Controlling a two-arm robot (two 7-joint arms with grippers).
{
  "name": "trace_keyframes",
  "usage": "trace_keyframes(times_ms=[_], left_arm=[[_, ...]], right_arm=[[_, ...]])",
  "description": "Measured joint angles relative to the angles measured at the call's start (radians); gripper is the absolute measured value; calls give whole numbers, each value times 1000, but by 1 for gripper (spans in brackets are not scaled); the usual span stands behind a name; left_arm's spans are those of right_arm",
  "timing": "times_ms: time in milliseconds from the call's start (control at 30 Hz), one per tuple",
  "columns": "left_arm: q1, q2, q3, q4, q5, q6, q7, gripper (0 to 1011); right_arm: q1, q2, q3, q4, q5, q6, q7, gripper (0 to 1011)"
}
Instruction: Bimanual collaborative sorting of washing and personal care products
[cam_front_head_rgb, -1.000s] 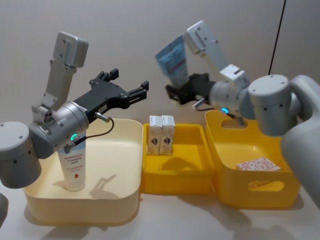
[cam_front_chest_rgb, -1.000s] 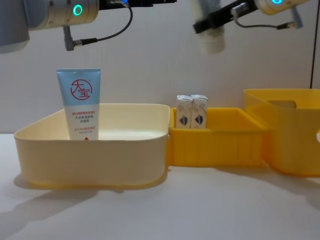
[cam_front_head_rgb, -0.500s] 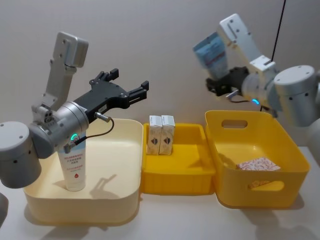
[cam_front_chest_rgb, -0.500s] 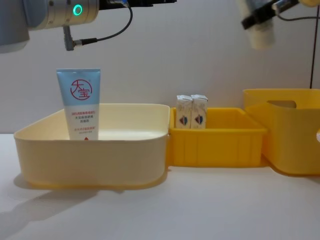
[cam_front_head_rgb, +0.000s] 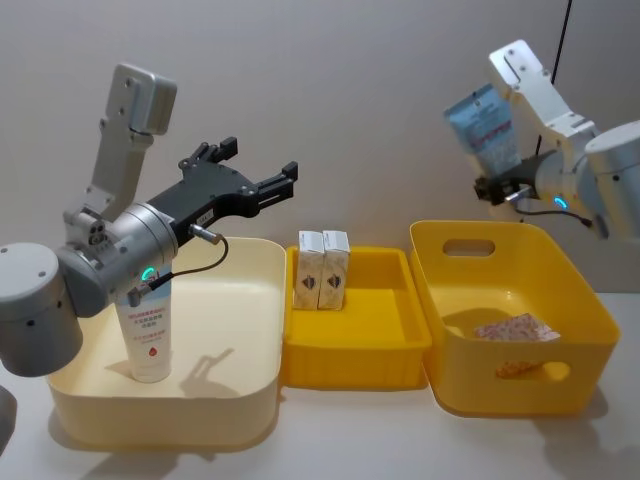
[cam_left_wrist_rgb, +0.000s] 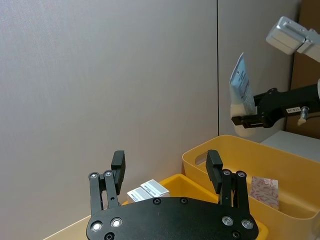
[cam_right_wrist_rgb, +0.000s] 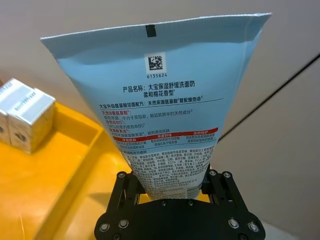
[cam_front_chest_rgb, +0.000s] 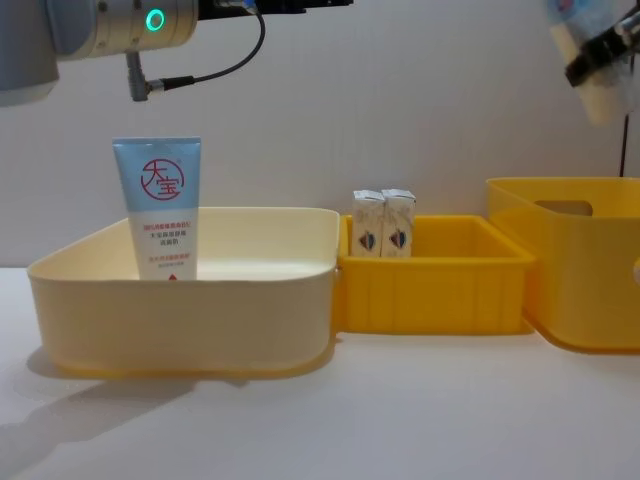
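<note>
My right gripper (cam_front_head_rgb: 497, 188) is shut on the cap end of a pale blue and white squeeze tube (cam_front_head_rgb: 484, 130), held high with its flat end up, above the back of the right yellow bin (cam_front_head_rgb: 520, 385). The right wrist view shows the tube (cam_right_wrist_rgb: 160, 115) pinched between the fingers (cam_right_wrist_rgb: 125, 187). A second tube with a red circle logo (cam_front_chest_rgb: 157, 208) stands upright in the cream bin (cam_front_chest_rgb: 200, 310). Above that bin, my left gripper (cam_front_head_rgb: 258, 160) hovers open and empty. Two small white cartons (cam_front_head_rgb: 322, 270) stand side by side in the middle yellow tray (cam_front_head_rgb: 350, 365).
A small patterned pack (cam_front_head_rgb: 515, 328) lies on the floor of the right yellow bin. The three containers stand close together in a row on a white table. A plain wall rises just behind them.
My right gripper has carried the pale blue tube to the right, from above the middle tray to above the right yellow bin. The left arm has not moved.
</note>
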Motion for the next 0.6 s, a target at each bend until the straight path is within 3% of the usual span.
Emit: trace_keyframes(times_ms=[367,600], left_arm=[[0,0,0,0,0,0,0,1003],[0,0,0,0,0,0,0,1003]], right_arm=[[51,9,-20,88,-11,110,69,603],[101,6,-50,180,-18,172,141,833]])
